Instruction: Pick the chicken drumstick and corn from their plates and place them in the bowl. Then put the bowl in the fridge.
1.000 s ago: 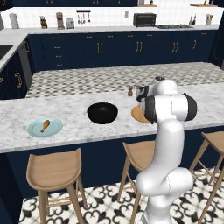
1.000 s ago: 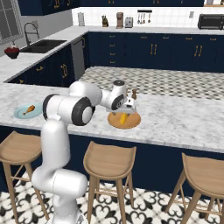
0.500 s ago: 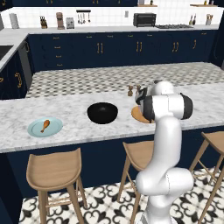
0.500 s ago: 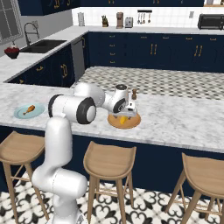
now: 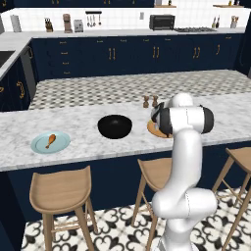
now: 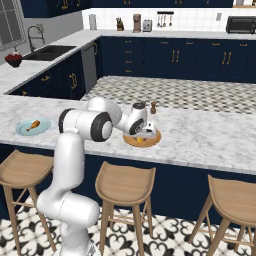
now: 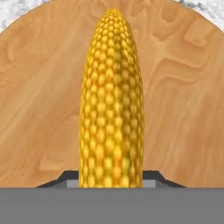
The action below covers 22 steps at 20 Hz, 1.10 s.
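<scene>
The yellow corn (image 7: 111,100) lies on the wood-coloured plate (image 7: 43,87), and my gripper (image 7: 111,180) is down over its middle. Both fingertips (image 7: 70,178) press against the cob's sides, so the gripper is shut on the corn. From the right, the gripper (image 6: 145,134) sits low over the plate (image 6: 152,142). My arm covers most of that plate (image 5: 153,130) in the left base view. The black bowl (image 5: 114,126) stands left of it. Further left, the chicken drumstick (image 5: 50,140) rests on the pale blue plate (image 5: 41,146). The fridge is out of view.
Two small brown shakers (image 5: 150,101) stand just behind the wooden plate. Wooden stools (image 5: 61,188) line the counter's near side. A sink (image 6: 47,50) and a toaster oven (image 5: 162,21) sit on the far counters.
The gripper has dropped onto the wooden plate and its fingers have closed from wide open onto the corn. The bowl, the drumstick and both plates have not moved.
</scene>
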### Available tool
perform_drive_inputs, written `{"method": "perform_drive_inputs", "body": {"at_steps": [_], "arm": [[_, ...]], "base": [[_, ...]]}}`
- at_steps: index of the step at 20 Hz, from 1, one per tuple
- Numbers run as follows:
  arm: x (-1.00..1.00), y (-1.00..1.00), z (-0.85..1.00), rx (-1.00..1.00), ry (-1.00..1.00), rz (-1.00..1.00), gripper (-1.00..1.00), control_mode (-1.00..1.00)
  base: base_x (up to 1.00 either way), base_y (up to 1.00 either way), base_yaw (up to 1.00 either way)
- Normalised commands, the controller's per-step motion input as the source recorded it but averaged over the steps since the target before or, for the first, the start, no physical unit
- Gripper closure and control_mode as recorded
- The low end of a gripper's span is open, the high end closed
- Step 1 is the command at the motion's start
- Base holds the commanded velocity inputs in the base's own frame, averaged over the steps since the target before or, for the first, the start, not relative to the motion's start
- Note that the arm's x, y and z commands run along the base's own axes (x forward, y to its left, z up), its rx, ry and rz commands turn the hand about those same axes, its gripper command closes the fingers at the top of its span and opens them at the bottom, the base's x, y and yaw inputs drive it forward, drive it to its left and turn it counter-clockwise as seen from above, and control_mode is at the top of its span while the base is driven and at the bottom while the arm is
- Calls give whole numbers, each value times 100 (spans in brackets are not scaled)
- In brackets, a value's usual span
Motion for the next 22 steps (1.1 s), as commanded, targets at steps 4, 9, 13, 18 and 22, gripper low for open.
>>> {"method": "perform_drive_inputs", "body": {"at_steps": [4, 9, 13, 18, 22], "arm": [[-71, 32, 47, 11, -3, 3, 100, -100], [-86, 49, 99, 17, -7, 13, 100, -100], [-65, 74, 96, 11, -5, 14, 100, -100], [-22, 67, 93, 0, -1, 7, 100, -100], [0, 70, 37, -9, 0, 0, 100, -100]], "base": [[0, 0, 0], [0, 0, 0], [0, 0, 0], [0, 0, 0], [0, 0, 0]]}}
